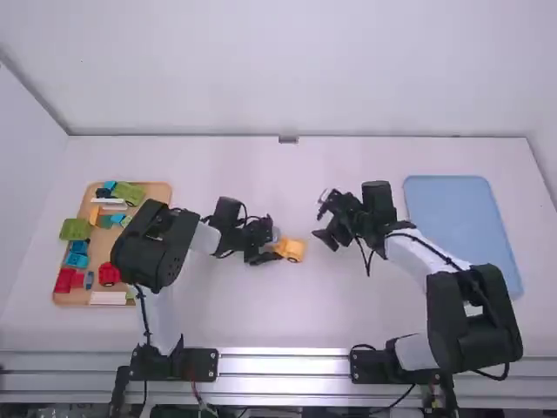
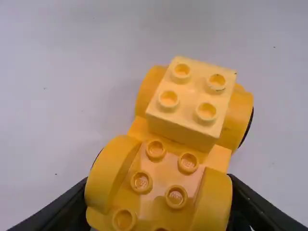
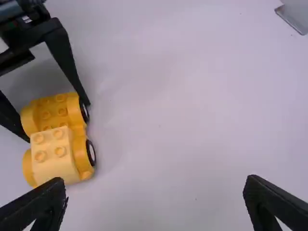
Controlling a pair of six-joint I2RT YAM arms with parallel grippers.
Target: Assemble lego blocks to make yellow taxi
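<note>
"What is shown in the high view?"

"The left gripper (image 1: 271, 247) is seen near the middle of the desk (image 1: 296, 322), set against one end of the yellow car base (image 1: 294, 250). The right gripper (image 1: 324, 221) is held apart from it, on the side towards the blue tray (image 1: 452, 213), with its fingers spread. Assorted blocks (image 1: 108, 274) are contained in the wooden tray (image 1: 163, 187), beyond the left arm."

"And in the left wrist view?"

"The car base is grasped by the left gripper: one dark finger is placed on either side of it, against the rounded wheel arches (image 2: 113, 168). The gap between the fingers is thus set by the width of the toy. At the other end, a pale yellow brick (image 2: 192, 91) with four studs is mounted between the second pair of arches."

"How is the right gripper to be described from its own wrist view?"

"As released: its two fingers are parted widely, and the assembly is located just beyond one of them. Farther off, the left gripper's fingers are seen to straddle the studded end of the car base, while the brick-bearing end is left outside the grasp. A dark tyre (image 3: 91, 153) is exposed beside the brick."
</note>
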